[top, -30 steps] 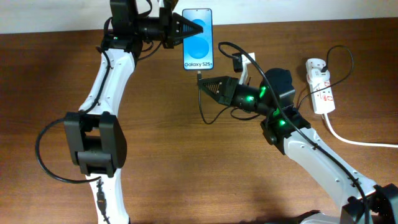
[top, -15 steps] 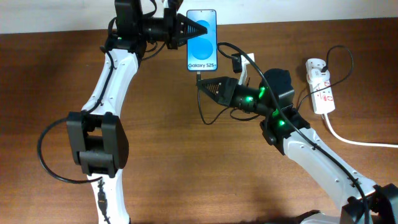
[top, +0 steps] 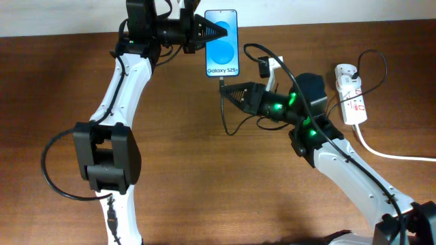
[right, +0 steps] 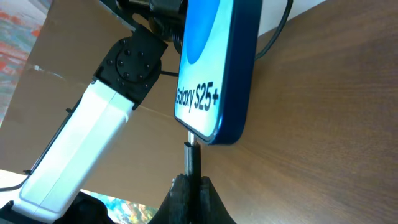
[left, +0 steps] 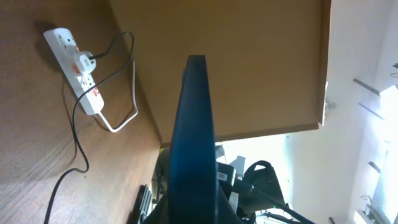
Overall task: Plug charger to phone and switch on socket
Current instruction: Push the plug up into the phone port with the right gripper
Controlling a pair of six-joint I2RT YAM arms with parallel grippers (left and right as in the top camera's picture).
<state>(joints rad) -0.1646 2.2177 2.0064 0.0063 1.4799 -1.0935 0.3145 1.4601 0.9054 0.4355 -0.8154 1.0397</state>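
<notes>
Even overhead light; blown-out background glare and a perhaps defocused phone (left: pixel 194 143) at the wrists.

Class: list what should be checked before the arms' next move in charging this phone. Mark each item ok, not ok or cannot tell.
1. The left pincer grips the slim blue-screened smartphone by its side edge: ok.
2. The right pincer is shut on the small plug tip of the thin black charger cable: ok.
3. The plug tip lines up with the phone's bottom edge and meets it: ok.
4. The plug is fully seated in the port: cannot tell.
5. The cable hangs loose below the right pincer: ok.
6. The switch on the white elongated power strip is on: cannot tell.
</notes>
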